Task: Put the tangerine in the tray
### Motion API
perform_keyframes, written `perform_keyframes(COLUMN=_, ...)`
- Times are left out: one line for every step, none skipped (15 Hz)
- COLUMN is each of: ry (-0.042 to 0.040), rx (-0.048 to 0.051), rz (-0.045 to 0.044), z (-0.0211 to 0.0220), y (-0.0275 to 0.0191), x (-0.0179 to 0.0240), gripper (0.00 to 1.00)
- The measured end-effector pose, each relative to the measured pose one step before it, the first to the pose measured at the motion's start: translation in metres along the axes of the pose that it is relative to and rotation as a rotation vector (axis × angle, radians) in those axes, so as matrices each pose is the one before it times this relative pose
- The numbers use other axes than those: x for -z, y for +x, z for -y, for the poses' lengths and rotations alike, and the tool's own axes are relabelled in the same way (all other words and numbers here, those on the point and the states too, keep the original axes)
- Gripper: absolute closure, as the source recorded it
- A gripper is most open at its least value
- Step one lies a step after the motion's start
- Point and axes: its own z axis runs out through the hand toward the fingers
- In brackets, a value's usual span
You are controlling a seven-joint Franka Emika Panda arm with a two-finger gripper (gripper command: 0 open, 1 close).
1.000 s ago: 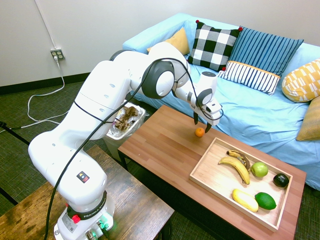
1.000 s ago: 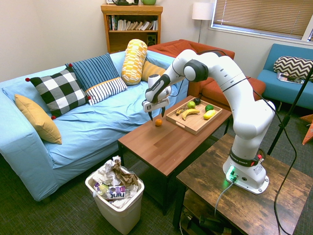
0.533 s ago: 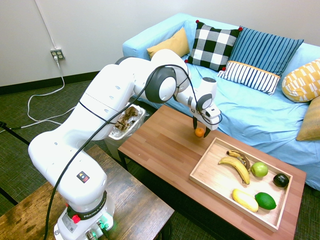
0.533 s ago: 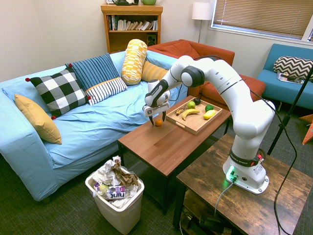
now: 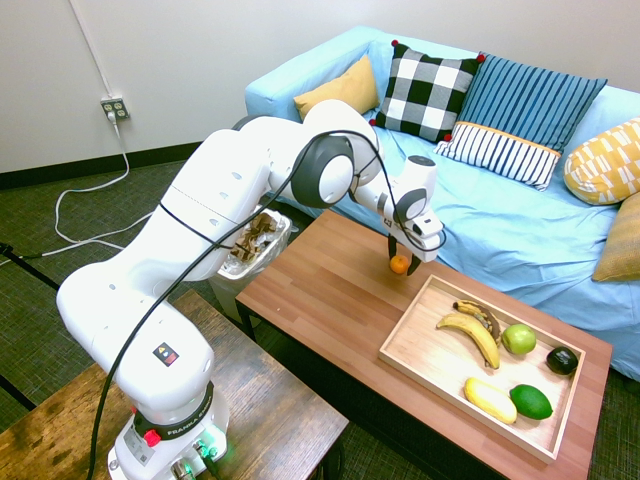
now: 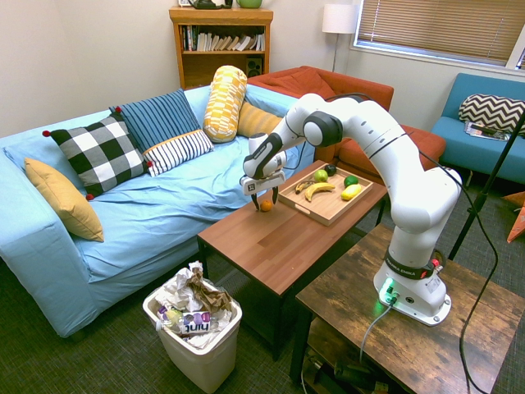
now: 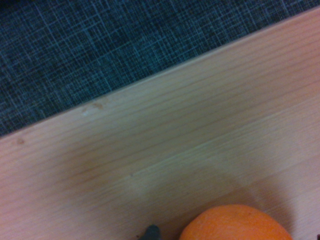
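Right now the gripper [image 5: 403,257] stands open and low, its fingers apart on either side of the tangerine [image 5: 399,264]; whether either pad touches the peel, I cannot tell. The fruit sits on the worktop [image 5: 320,270], close to the long edge by the sofa [image 5: 480,215], just outside the nearest corner of the tray [image 5: 405,328]. Inside the tray lie bananas [image 5: 470,328], a green apple [image 5: 519,339], an avocado [image 5: 562,360], a lemon [image 5: 490,399] and a lime [image 5: 530,401].

The tangerine should be light, a little soft and apt to roll, so it likely wants an even grip across its widest part, firm but not squeezing. Pinched too high, it could slip out. Lifting it clear of the rim would come next.
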Motion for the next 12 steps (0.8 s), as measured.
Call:
perform_keyframes(ry=0.00027, rx=-0.00037, rz=0.00129, z=0.00008, y=-0.00025, x=-0.00005, gripper=1.0)
perform_keyframes(ry=0.00094, rx=-0.00041, rz=0.00159, z=0.0001, y=-0.00018, x=0.0, gripper=1.0)
perform_keyframes(ry=0.002, rx=-0.00014, rz=0.00276, z=0.00001, y=0.00014, x=0.00013, gripper=1.0)
perform_keyframes(ry=0.00372, rx=-0.00146, rz=0.00364, z=0.00023, y=0.00021, x=0.00079, gripper=1.0)
perform_keyframes(ry=0.00277, rx=-0.00111, rz=0.00063, z=0.00035, y=0.00013, x=0.00143, gripper=1.0)
perform_keyframes(ry=0.00393, rx=0.00005, rz=-0.00133, z=0.00058, y=0.00057, x=0.00302, gripper=1.0)
perform_keyframes(ry=0.00626, rx=-0.00161, rz=-0.00123, z=0.00038, y=0.00187, x=0.00606, gripper=1.0)
perform_keyframes(ry=0.00676, rx=-0.00313, rz=-0.00006, z=-0.00075, y=0.00453, x=0.00901, gripper=1.0)
perform_keyframes(ry=0.00747, rx=-0.00707, rz=-0.00192, z=-0.00298, y=0.00927, x=0.01341, gripper=1.0)
perform_keyframes(ry=0.00697, rx=-0.01482, rz=-0.00824, z=-0.0075, y=0.01451, x=0.01524, gripper=1.0)
perform_keyframes(ry=0.00345, rx=-0.01994, rz=-0.011, z=-0.01369, y=0.01887, x=0.01384, gripper=1.0)
perform_keyframes(ry=-0.00315, rx=-0.02447, rz=-0.00917, z=-0.01863, y=0.02187, x=0.01126, gripper=1.0)
